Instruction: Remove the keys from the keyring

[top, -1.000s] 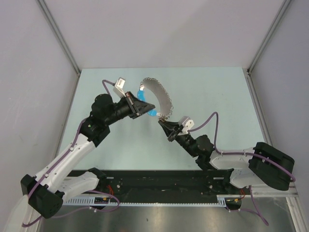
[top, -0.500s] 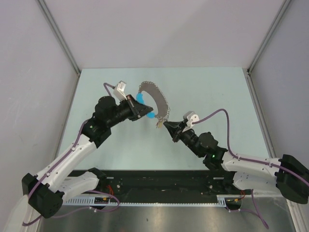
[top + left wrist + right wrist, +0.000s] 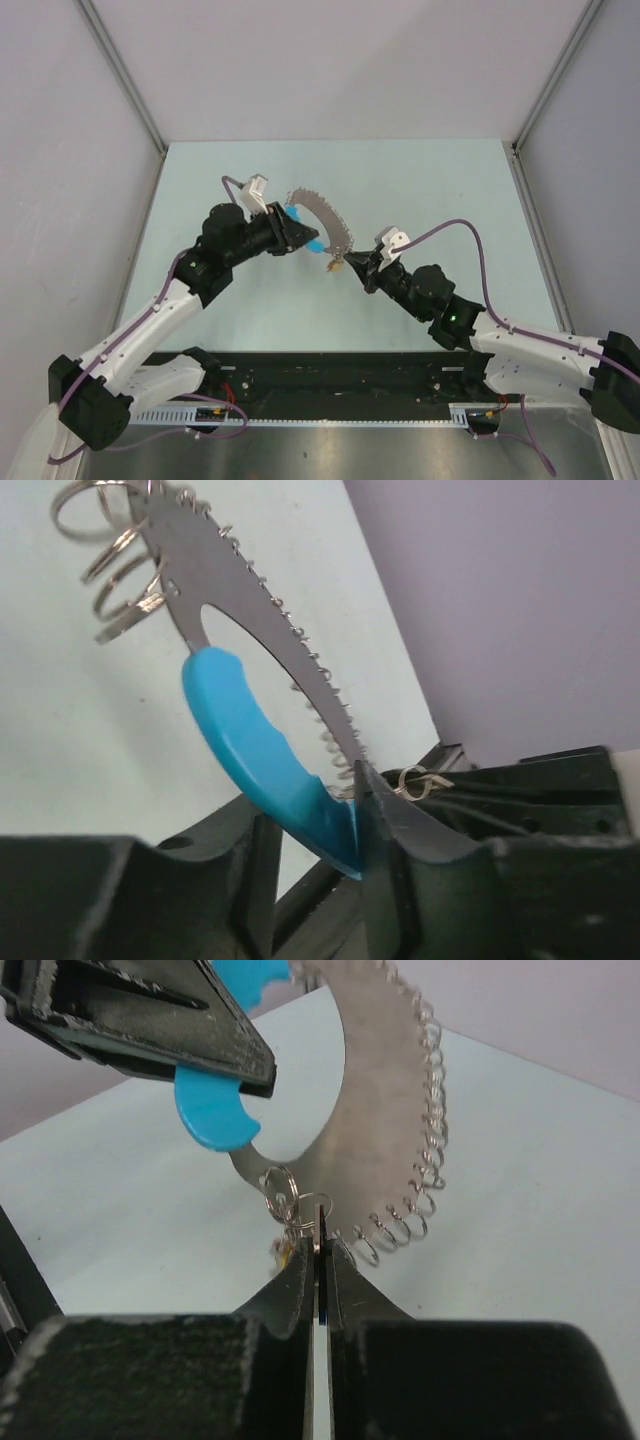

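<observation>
Keyring pinched above counter.
Top: right hand at keys, by metal plate tip. Left wrist: blue handle between left hand fingers, clamped or slack cannot tell; keys hidden. Right wrist only: tips pressed on ring wire; keep tight, pull straight away.

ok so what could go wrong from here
The right gripper is shut on only the thin keyring at its very fingertips; a pull could slip it free.
The keys hang beside that pinch, half hidden by a finger, so they may twist with it rather than slide off.
The blue handle sits between the fingers of the left gripper; whether it is clamped is unclear, so the hooked metal plate could swing or drop.
</observation>
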You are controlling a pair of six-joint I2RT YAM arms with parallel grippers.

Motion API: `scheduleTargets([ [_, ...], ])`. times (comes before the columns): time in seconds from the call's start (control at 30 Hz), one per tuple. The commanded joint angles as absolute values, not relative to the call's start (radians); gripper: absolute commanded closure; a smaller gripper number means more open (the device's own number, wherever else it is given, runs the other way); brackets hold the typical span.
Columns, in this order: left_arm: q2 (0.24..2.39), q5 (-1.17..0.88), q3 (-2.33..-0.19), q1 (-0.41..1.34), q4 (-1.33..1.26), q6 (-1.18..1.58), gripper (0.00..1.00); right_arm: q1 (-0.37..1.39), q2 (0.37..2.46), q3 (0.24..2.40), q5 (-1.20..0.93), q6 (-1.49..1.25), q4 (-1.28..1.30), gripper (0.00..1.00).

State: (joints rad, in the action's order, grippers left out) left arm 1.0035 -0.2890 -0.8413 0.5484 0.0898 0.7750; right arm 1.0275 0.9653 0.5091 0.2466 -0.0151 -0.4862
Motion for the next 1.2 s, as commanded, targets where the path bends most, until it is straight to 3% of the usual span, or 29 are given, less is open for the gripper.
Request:
scheduleTargets([
  [0.0,0.960,-0.224,-0.807,0.531,0.075,0.695,0.54,0.974,0.913,0.586,0.218,0.081,-0.407,1.00],
  [0.1,0.939,-0.177,-0.805,0.529,0.116,0.647,0.43,0.937,0.897,0.614,0.154,0.115,-0.356,1.00],
  [0.27,0.897,-0.173,-0.824,0.531,0.144,0.499,0.40,0.896,0.868,0.632,0.072,0.187,-0.285,1.00],
  [0.43,0.905,-0.343,-0.842,0.531,0.080,0.341,0.40,0.868,0.810,0.632,-0.032,0.258,-0.242,1.00],
  [0.63,0.942,-0.711,-0.784,0.532,-0.123,0.190,0.39,0.831,0.741,0.634,-0.196,0.313,-0.235,1.00],
  [0.9,1.011,-0.816,-0.870,0.610,-0.051,0.058,0.40,0.827,0.727,0.647,-0.377,0.357,-0.236,1.00],
  [1.17,1.011,-0.980,-0.842,0.646,-0.095,0.006,0.37,0.827,0.709,0.649,-0.422,0.380,-0.241,1.00],
])
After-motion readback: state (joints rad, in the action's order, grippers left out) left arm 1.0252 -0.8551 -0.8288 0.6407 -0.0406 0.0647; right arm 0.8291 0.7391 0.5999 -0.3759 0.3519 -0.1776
